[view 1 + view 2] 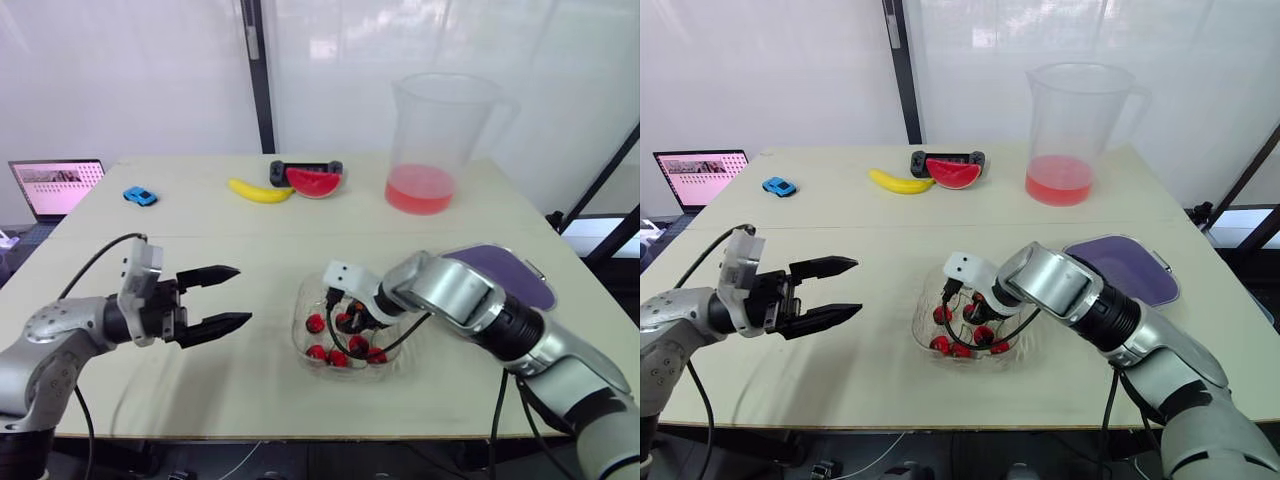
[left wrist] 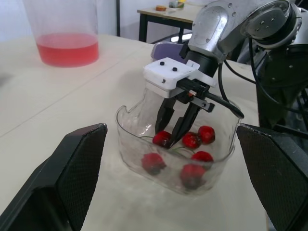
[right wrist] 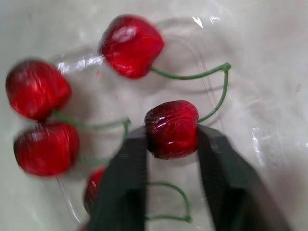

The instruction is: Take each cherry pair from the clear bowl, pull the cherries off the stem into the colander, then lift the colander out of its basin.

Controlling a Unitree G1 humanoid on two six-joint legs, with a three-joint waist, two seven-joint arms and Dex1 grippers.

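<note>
Jaws: right gripper [image 2: 171,138] clamps glossy red cherry [image 3: 172,129] in clear plastic bowl [image 2: 127,137]; left gripper [image 1: 243,294] gapes beside it. Pickup step; I'd lift next.

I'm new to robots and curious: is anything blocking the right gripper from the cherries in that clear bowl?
Nothing visible does. The right gripper is down inside the clear bowl, its two fingers closed on either side of one cherry, the other cherries lying beside it.
</note>
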